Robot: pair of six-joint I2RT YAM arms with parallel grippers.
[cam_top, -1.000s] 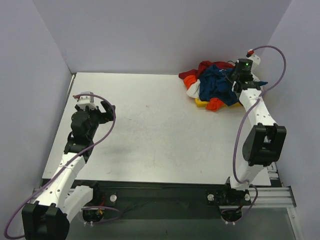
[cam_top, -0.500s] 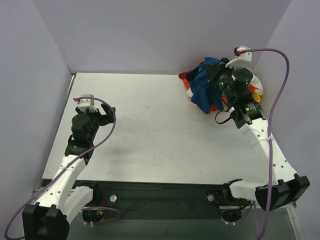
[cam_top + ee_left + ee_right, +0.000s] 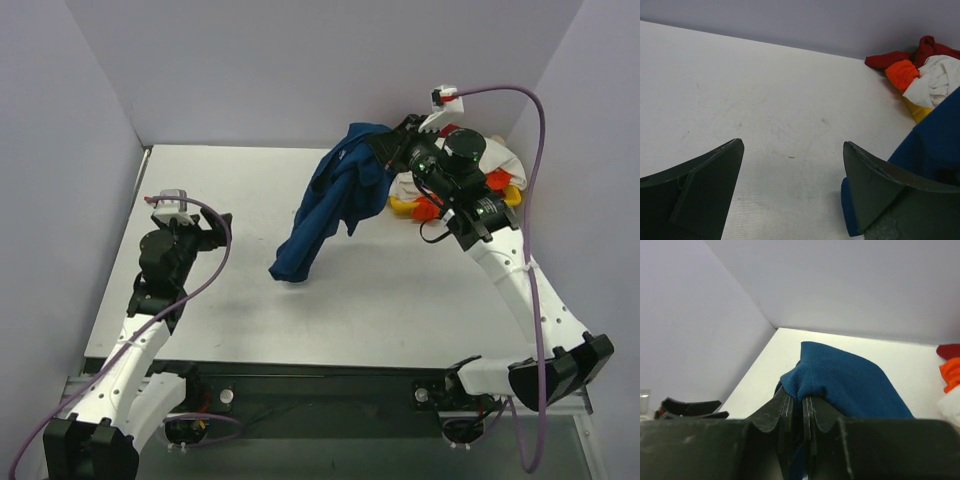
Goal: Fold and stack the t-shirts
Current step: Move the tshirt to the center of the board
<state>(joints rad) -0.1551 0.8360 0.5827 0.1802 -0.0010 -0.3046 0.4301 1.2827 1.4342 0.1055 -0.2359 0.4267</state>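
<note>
My right gripper [image 3: 392,152] is shut on the ribbed collar of the dark blue t-shirt [image 3: 328,205], [image 3: 850,382] and holds it up; the shirt hangs down to the left with its low end touching the table mid-way. Its print is hidden. The shirt's edge also shows in the left wrist view [image 3: 935,145]. The remaining pile of t-shirts [image 3: 470,185], dark red, white and orange, lies at the back right corner, also seen in the left wrist view [image 3: 920,75]. My left gripper [image 3: 212,228], [image 3: 792,165] is open and empty above the table's left side.
A yellow tray [image 3: 402,208] lies under the pile, its edge showing in the left wrist view [image 3: 918,111]. Grey walls close in the table [image 3: 230,190] at the back and both sides. The right arm stretches over the back right area.
My right gripper has lifted the dark blue t-shirt off the pile and carried it left toward the table's middle. The left arm has barely moved.
</note>
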